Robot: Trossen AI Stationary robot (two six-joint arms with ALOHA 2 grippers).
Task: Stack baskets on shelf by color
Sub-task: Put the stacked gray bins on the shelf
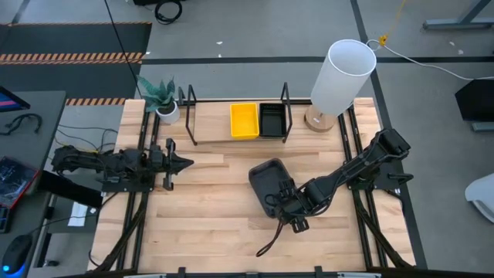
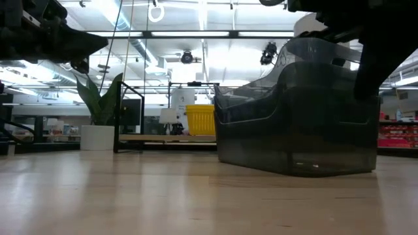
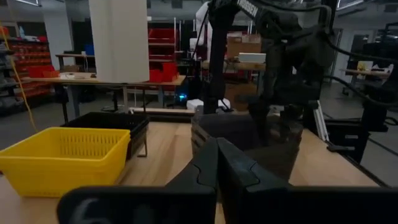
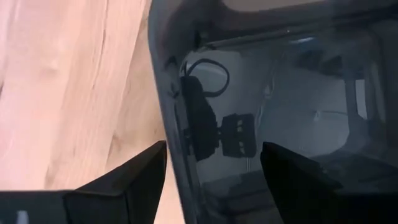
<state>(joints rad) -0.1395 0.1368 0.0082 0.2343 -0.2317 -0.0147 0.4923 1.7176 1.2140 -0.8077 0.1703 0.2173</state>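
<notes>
Currently I am straddling the grey basket's [image 1: 267, 182] thin, slick, flexible rim with the right gripper's [image 1: 287, 207] wide-open jaws; left gripper [image 1: 183, 162] waiting closed.

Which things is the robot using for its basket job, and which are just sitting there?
For the job:
- dark grey basket, with the right gripper open astride its wall

Just sitting there:
- yellow basket on the shelf
- black basket beside it
- potted plant
- white lamp
- left gripper, shut, waiting
</notes>
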